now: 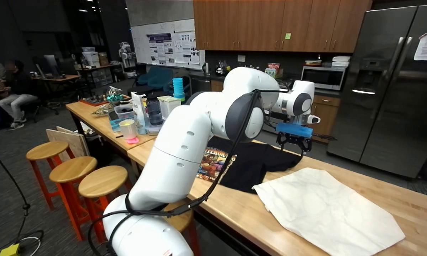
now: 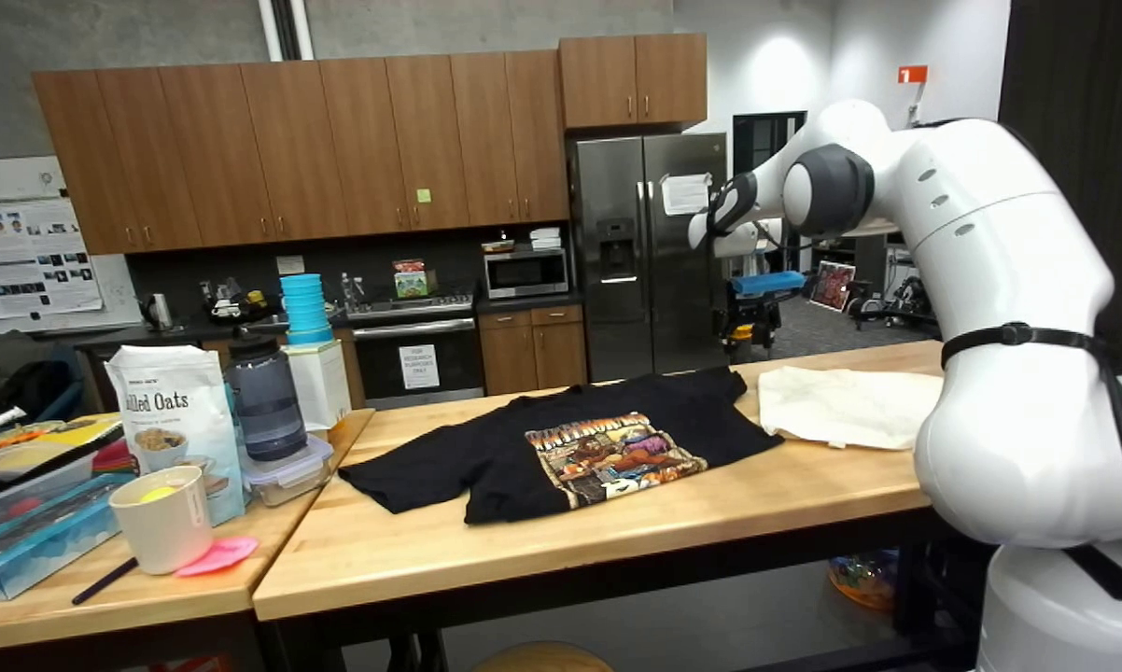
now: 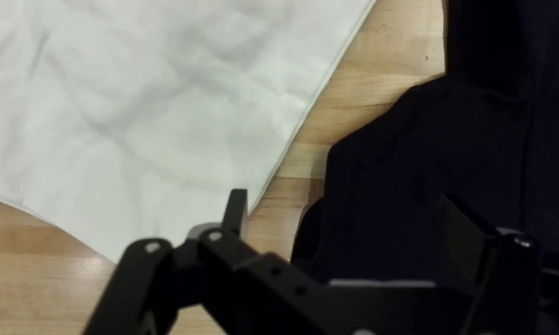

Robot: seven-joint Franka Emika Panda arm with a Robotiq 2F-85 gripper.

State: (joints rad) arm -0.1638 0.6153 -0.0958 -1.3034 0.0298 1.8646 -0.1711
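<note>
Hovering above the far side of a pale wood-block table, the black two-fingered gripper is released, its jaws spread wide over one sleeve of a black fabric T-shirt. The shirt lies spread on the tabletop, its multicoloured rectangular print facing up. In both exterior views, a creased, cream-coloured fabric sheet lies to its right; in the wrist view, a wedge of tabletop shows between the two. Left, just beside, a second wooden table bears a white bag of oats, a dark-blue translucent bottle and a cream cylindrical mug. Far: brown wooden cabinets, a silver-fronted microwave and, farther right, a dark-grey steel refrigerator. Near left, in an exterior view, round-topped wooden stools with orange-red legs stand on dark-grey carpet.
</note>
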